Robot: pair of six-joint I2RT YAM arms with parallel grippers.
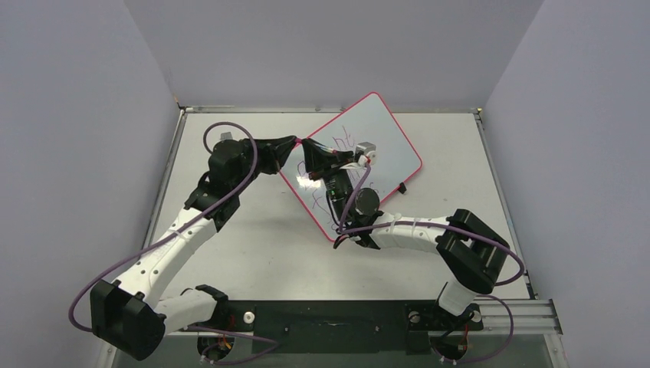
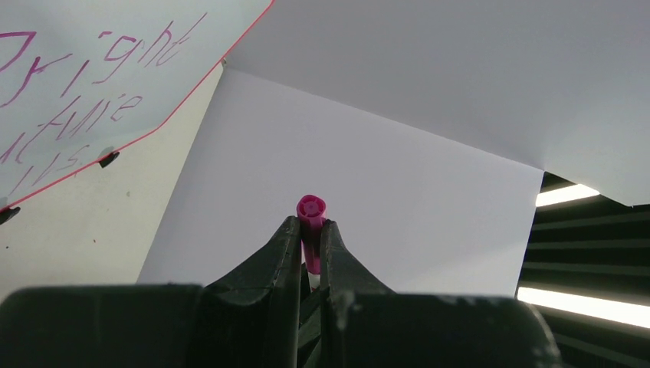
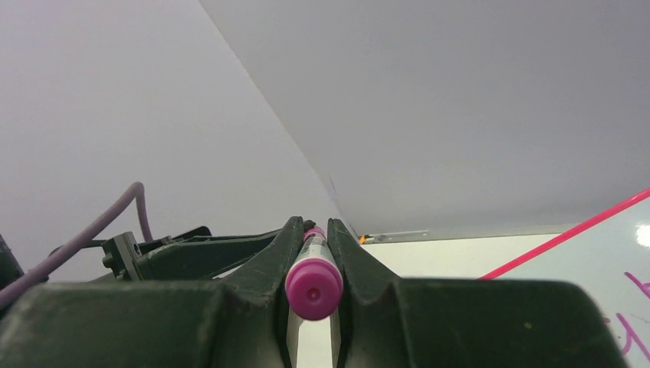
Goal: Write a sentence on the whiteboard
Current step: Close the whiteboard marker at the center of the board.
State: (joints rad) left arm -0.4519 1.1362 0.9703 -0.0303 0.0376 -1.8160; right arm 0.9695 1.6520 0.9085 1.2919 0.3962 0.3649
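The whiteboard [image 1: 387, 142], white with a thin pink-red frame, lies slanted at the back middle of the table. The sentence [image 2: 77, 84] in magenta handwriting runs in three slanted lines on the whiteboard [image 2: 46, 31]. My right gripper [image 3: 313, 226] is shut on a magenta-ended marker [image 3: 313, 287] lying along its fingers. My left gripper [image 2: 310, 222] is shut on a short magenta piece [image 2: 310, 208] that looks like the marker's cap. Seen from above, the left gripper [image 1: 294, 143] and right gripper [image 1: 306, 145] meet tip to tip over the board's left edge.
Small black clips [image 2: 109, 159] sit on the board's edge. The pale table [image 1: 253, 245] is walled in by grey panels at the left, back and right. The right arm's forearm [image 1: 406, 230] lies across the table in front of the board.
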